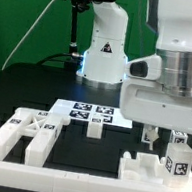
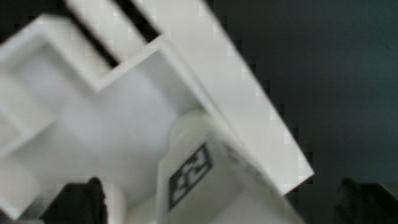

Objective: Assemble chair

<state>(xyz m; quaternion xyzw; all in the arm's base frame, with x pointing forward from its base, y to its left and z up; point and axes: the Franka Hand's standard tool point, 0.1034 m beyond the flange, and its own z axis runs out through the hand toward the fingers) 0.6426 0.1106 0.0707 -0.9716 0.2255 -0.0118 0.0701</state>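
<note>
Nearest you, exterior view: the white border rail along the table's front edge; behind it chair parts lie apart: barred pieces toward the exterior view's left, a tagged plate mid-table, a tagged block below the gripper toward the exterior view's right. Wrist view: you see both dark fingertips spread wide of the tagged block, jaws open, gripping nothing.

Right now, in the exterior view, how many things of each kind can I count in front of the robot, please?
Long tagged chair bars, at the exterior view's left: 2 at least, they overlap
Small chair blocks: 3 at least
Marker board: 1
Hand, open above the right block: 1
Total: 7 at least
</note>
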